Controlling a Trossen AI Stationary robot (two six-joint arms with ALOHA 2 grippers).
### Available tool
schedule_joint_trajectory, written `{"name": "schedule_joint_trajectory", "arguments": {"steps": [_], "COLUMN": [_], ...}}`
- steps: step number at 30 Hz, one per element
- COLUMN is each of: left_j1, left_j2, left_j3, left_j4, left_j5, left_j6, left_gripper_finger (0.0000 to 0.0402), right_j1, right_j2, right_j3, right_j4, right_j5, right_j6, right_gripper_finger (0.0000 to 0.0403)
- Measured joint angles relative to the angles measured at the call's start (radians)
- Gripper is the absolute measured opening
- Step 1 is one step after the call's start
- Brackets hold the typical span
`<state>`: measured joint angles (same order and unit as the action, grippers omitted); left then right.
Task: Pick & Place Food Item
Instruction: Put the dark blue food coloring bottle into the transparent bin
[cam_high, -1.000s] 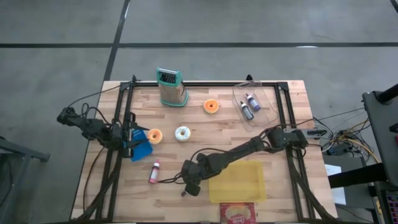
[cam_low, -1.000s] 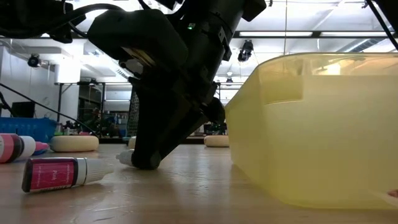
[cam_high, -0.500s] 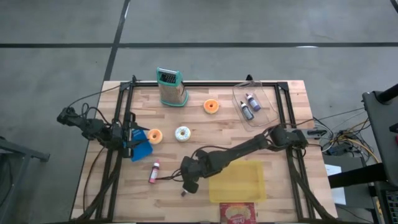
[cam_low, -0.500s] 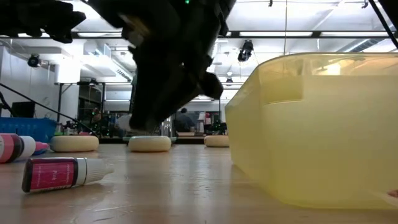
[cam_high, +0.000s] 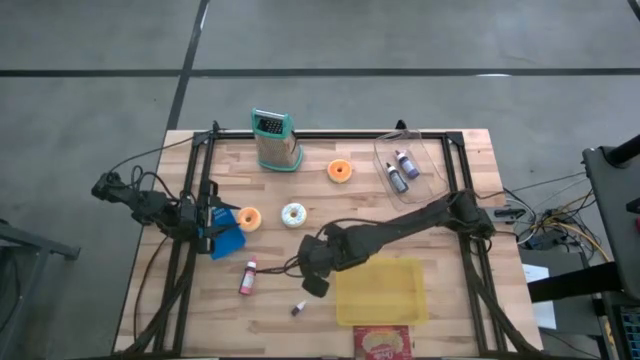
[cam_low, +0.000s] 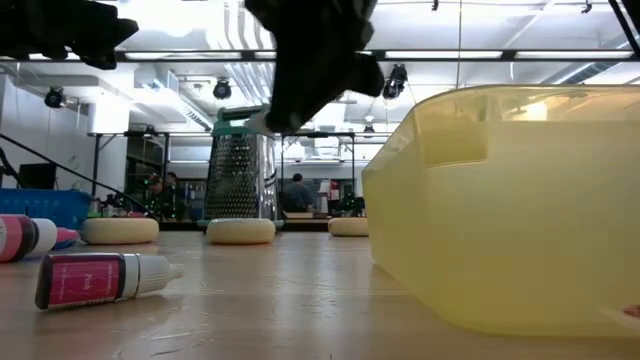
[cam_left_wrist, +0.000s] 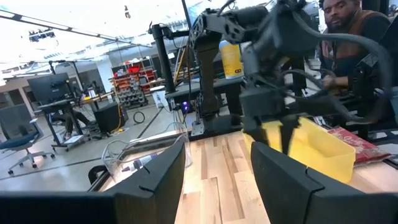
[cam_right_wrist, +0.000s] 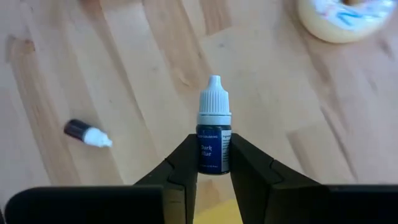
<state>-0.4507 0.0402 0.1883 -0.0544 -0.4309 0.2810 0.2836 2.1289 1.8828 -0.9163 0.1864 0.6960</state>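
**Right gripper carries a dark blue bottle beside the yellow bin**

The right gripper (cam_high: 312, 284) hangs above the bench (cam_high: 460, 310), just off the far-left corner of the yellow bin (cam_high: 382, 293). In the right wrist view its fingers (cam_right_wrist: 180, 168) are clamped on a small dropper bottle (cam_right_wrist: 212, 143) with a dark blue label and a white cap. The bottle's long axis runs straight out from between the fingers, cap pointing away from the wrist, and only its lower body is pinched.

The relation that matters for the placing is bottle to clear tray: the tray lies up and to the gripper's right in the high view, so the remaining travel looks long, a carry across the bench. The low view shows the gripper (cam_low: 315, 60) raised above the level of the bin's wall (cam_low: 500, 200).

A second small bottle (cam_high: 298, 309) lies flat on the wood just below the gripper, apart from it. A pink-labelled bottle (cam_high: 246, 277) lies farther left, and a white-iced doughnut (cam_high: 293, 214) sits beyond.

The left gripper (cam_high: 205, 226) waits at the bench's left edge, its fingers (cam_left_wrist: 155, 180) apart and holding nothing. The right arm is clearly the nearer one to the bin.
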Motion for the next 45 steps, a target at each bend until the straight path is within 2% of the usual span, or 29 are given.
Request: {"name": "schedule_joint_trajectory", "arguments": {"steps": [6, 12, 24, 33, 45], "left_j1": [0.0, 0.0, 0.0, 0.0, 0.0], "left_j2": [0.001, 0.003, 0.006, 0.005, 0.005], "left_j3": [0.0, 0.0, 0.0, 0.0, 0.0], "left_j4": [0.001, 0.001, -0.003, -0.003, -0.004], "left_j5": [0.0, -0.001, -0.003, -0.004, -0.004], "left_j6": [0.0, 0.0, 0.0, 0.0, 0.0], "left_gripper_finger": [0.0188, 0.0188, 0.0188, 0.0188, 0.0188], "right_j1": [-0.048, -0.102, -0.233, -0.341, -0.522], "right_j2": [-0.06, -0.139, -0.371, -0.512, -0.543], "right_j3": [-0.001, -0.003, -0.018, -0.028, -0.061], "right_j4": [-0.13, -0.214, -0.346, -0.445, -0.658], "right_j5": [0.058, 0.069, 0.087, 0.2, 0.215], "right_j6": [0.009, 0.02, 0.098, 0.185, 0.358], "right_gripper_finger": [0.0071, 0.007, 0.0071, 0.0072, 0.0072]}}
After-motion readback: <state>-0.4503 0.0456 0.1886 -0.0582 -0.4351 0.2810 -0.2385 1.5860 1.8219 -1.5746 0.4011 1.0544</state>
